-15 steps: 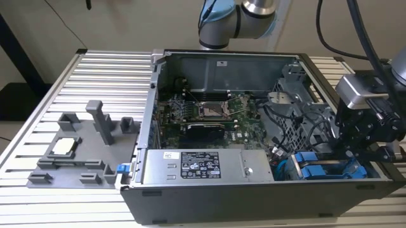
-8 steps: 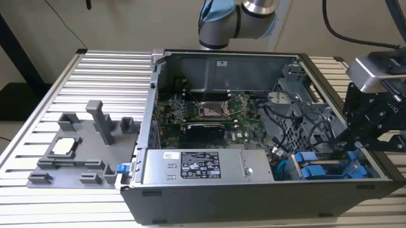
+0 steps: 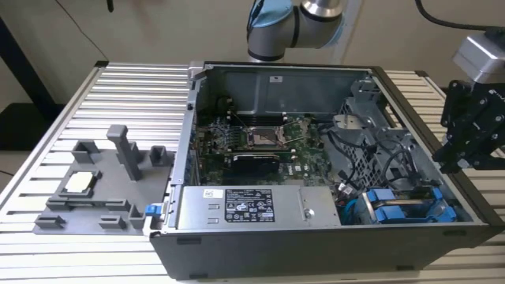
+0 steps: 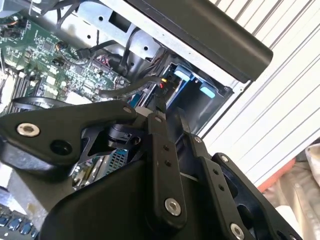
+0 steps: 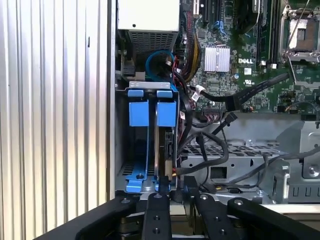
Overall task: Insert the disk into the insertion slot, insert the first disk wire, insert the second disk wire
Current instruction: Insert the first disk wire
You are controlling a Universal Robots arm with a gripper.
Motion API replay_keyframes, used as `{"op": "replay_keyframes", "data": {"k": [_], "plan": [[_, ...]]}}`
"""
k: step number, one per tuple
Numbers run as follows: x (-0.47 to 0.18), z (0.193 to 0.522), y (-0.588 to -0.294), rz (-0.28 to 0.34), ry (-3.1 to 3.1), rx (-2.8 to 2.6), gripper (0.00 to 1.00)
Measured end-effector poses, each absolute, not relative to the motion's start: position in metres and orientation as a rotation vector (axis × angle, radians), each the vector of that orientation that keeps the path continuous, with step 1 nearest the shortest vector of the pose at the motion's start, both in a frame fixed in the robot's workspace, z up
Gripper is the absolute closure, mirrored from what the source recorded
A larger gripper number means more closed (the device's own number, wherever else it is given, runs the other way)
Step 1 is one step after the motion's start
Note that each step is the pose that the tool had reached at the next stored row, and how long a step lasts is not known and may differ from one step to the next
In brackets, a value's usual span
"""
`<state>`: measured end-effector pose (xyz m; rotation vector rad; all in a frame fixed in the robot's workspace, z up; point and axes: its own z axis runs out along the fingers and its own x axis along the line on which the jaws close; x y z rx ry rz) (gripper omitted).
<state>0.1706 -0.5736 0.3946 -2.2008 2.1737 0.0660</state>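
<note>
1. The tool [image 5: 173,191] hung at the exterior view's right, near the rim of the case [image 3: 316,254] and the bay [image 5: 121,150]. Nothing showed in it there, and it was partly open.
2. The disk [image 5: 163,152] stood on edge inside the bay, in the slot nearer the motherboard [image 3: 261,139]. Its carrier [image 5: 166,114] sat level with a second carrier [image 5: 138,114] just beside it, which looked empty. By my reading the disk was fully seated.
3. First risk: black cables [image 5: 202,150] lay in loose loops just beside the disk. A tool coming down there would likely snag or shove one, and a dragged cable could pull a plug askew.
4. Second risk: the case rim lay near the tool. A descent set a little too far outward would probably strike metal instead of entering the bay.
5. Third risk: the disk's socket edge was hidden, so I could not tell whether either wire was plugged in. A plug pressed in off-line might bend, or stop half-seated.
6. The disk showed as a thin, flat edge of dull metal held in bright blue plastic — rigid, I judge. The blue tabs would likely flex under a hard squeeze, but the body would not.
</note>
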Motion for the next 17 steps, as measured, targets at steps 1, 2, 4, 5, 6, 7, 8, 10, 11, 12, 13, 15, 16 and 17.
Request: {"op": "replay_keyframes", "data": {"k": [1,2,4,5,6,7,8,10,11,12,13,15,16,17], "plan": [[0.171,0.395,-0.574,0.066,2.174,-2.201,0.73],[0.171,0.395,-0.574,0.066,2.174,-2.201,0.73],[0.171,0.395,-0.574,0.066,2.174,-2.201,0.73],[0.171,0.395,-0.574,0.066,2.174,-2.201,0.73],[0.171,0.395,-0.573,0.066,2.174,-2.201,0.73],[0.171,0.395,-0.572,0.066,2.174,-2.201,0.73],[0.17,0.395,-0.571,0.066,2.174,-2.201,0.73],[0.17,0.395,-0.567,0.066,2.174,-2.201,0.73],[0.17,0.395,-0.564,0.066,2.174,-2.201,0.73],[0.17,0.395,-0.561,0.066,2.174,-2.201,0.73],[0.17,0.395,-0.558,0.066,2.174,-2.201,0.73],[0.17,0.395,-0.552,0.066,2.174,-2.201,0.73],[0.17,0.395,-0.549,0.066,2.174,-2.201,0.73],[0.17,0.395,-0.545,0.066,2.174,-2.201,0.73]]}}
